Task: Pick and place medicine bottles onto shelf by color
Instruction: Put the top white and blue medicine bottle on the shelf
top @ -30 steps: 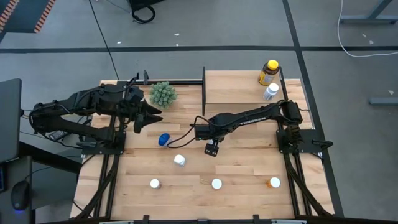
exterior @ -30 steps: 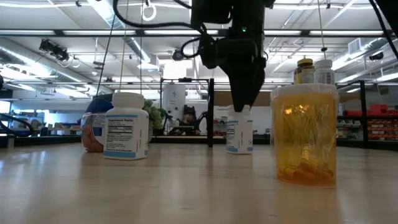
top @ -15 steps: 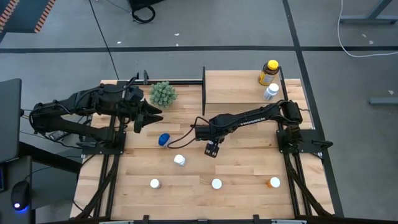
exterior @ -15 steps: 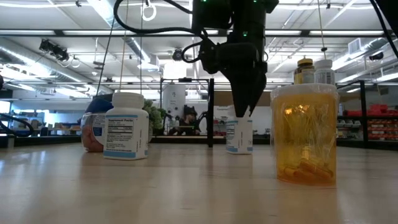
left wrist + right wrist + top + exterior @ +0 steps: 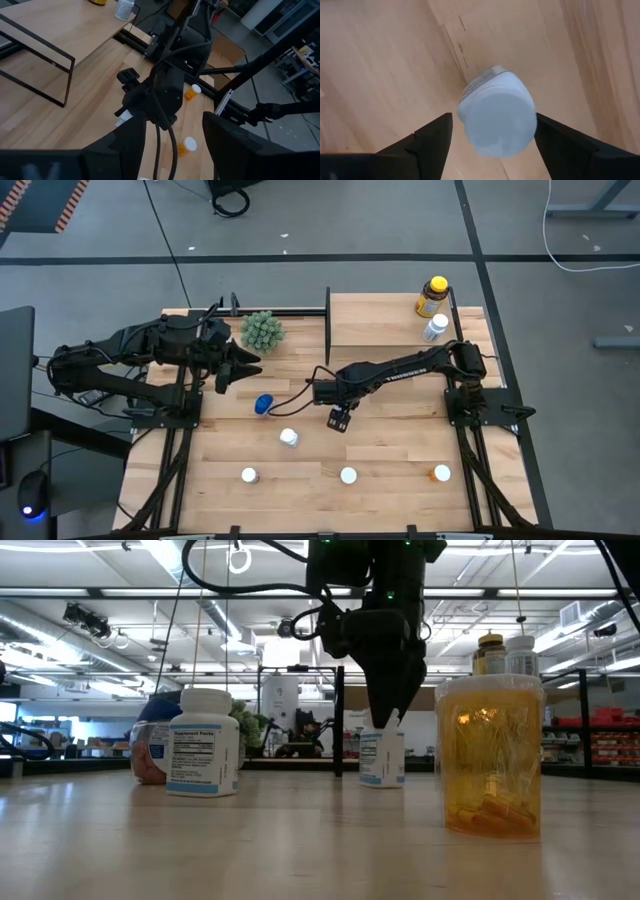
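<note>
While most of the bottles are left loose on the bench (image 5: pixel 400 450), only a small part of the sorting can be judged done. At the far left the left claw (image 5: pixel 238 367) is parked beside the spiky green plant (image 5: pixel 262 330), its two fingers spread and nothing between them. Just to its right a blue-capped bottle (image 5: pixel 263 404) is seen standing on the wood, and a little nearer the front edge stands a white bottle (image 5: pixel 289 437). Along the front, three more are strung out — a white-capped one (image 5: pixel 249 475), another white-capped one (image 5: pixel 348 475) and an orange one (image 5: pixel 441 473).

Near the middle the right claw (image 5: pixel 339 420) is held pointing down over the bench, well apart from the shelf. From its own wrist camera a white bottle (image 5: pixel 497 117) is seen directly below, standing between the spread fingers (image 5: pixel 432 137) but apart from both — it is not gripped. This is not the bottle that stands just right of the blue-capped one.

On the right, the shelf (image 5: pixel 380 320) carries two bottles at its far corner: an amber one with a yellow cap (image 5: pixel 433 296) and a white one (image 5: pixel 434 327) just beside it. By this count two are placed and six are left, the white one under the right claw being the likely next pick.
</note>
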Available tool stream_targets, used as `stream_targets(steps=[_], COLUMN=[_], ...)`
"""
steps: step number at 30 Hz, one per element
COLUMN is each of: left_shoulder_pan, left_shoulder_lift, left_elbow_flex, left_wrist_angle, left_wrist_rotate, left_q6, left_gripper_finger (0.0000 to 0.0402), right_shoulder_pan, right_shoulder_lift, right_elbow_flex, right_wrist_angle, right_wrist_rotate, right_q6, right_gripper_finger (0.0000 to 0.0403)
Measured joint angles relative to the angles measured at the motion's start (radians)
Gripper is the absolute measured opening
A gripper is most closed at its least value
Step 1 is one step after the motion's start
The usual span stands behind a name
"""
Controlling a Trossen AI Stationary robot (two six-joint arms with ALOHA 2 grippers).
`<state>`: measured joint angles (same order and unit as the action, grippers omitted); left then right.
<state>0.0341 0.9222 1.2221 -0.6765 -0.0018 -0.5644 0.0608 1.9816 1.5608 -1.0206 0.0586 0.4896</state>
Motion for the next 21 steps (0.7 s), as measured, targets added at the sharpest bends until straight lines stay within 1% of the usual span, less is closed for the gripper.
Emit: stream_targets(steps=[3, 9, 11, 14, 18, 21], left_shoulder_pan=[0.000, 0.000, 0.000, 0.000, 0.000, 0.000], left_shoulder_lift=[0.000, 0.000, 0.000, 0.000, 0.000, 0.000], left_elbow_flex=[0.000, 0.000, 0.000, 0.000, 0.000, 0.000], left_wrist_angle=[0.000, 0.000, 0.000, 0.000, 0.000, 0.001], left_wrist_rotate=[0.000, 0.000, 0.000, 0.000, 0.000, 0.000], left_q6=[0.000, 0.000, 0.000, 0.000, 0.000, 0.000], left_gripper_finger=[0.0204, 0.0208, 0.0206, 0.0202, 0.0203, 0.0206], right_shoulder_pan=[-0.003, -0.007, -0.007, -0.006, -0.007, -0.013], right_shoulder_lift=[0.000, -0.001, -0.005, -0.012, -0.018, -0.030], right_elbow_flex=[0.000, 0.023, 0.027, 0.028, 0.028, 0.028], right_wrist_angle=[-0.001, -0.038, -0.043, -0.055, -0.077, -0.093], right_wrist_rotate=[0.001, -0.006, -0.007, -0.007, -0.003, -0.004], right_q6=[0.012, 0.034, 0.034, 0.037, 0.038, 0.050], right_gripper_finger=[0.0255, 0.0195, 0.0181, 0.0180, 0.0192, 0.0193])
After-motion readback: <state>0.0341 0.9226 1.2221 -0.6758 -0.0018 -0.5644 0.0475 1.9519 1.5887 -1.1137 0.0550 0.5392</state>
